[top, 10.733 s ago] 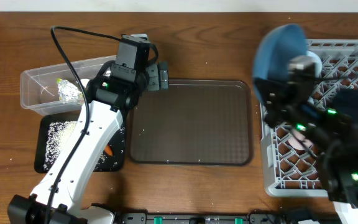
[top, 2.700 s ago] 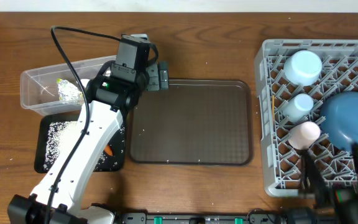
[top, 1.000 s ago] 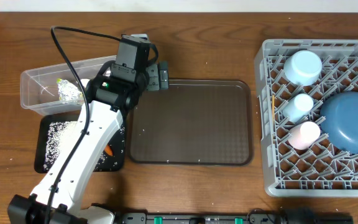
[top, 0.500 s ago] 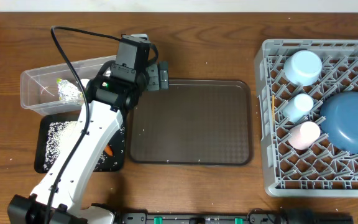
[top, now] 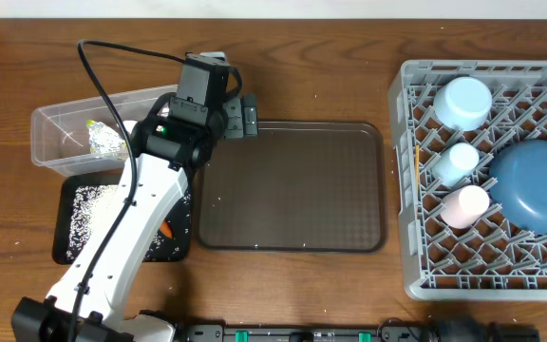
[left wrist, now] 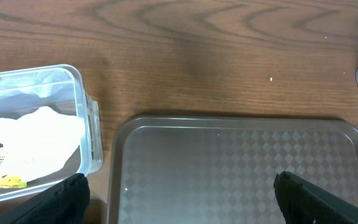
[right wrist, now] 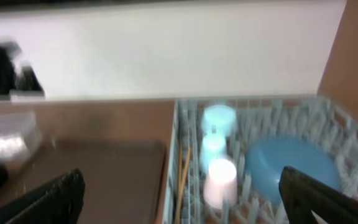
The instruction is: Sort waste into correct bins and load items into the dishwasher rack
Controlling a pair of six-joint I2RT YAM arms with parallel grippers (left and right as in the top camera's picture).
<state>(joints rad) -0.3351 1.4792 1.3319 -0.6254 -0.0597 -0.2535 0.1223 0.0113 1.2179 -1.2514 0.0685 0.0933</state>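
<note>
The grey dishwasher rack (top: 399, 190) on the right holds the blue plate (top: 537, 185), pink cup (top: 465, 205), light blue cup (top: 454, 161), pale bowl (top: 465, 102) and chopsticks (top: 416, 161). The clear tub (top: 50, 119) holds foil (top: 107, 142), a wrapper (top: 91, 123) and white tissue (left wrist: 36, 130). Rice and a carrot (top: 166, 229) lie in the black tray (top: 65, 249). My left gripper (left wrist: 180, 186) hangs open and empty over the brown tray's far left corner. My right gripper (right wrist: 180, 190) is open and empty, pulled back from the rack (right wrist: 179, 124), out of the overhead view.
The dark brown serving tray (top: 292, 185) lies bare in the middle, between the bins and the rack. My left arm (top: 131, 228) stretches over the black tray. A few white grains dot the wooden table (top: 349, 66).
The right arm set the blue plate into the rack, let go and drew back out of the overhead view. Over the last second nothing on the table has moved; the left arm stayed still throughout.
</note>
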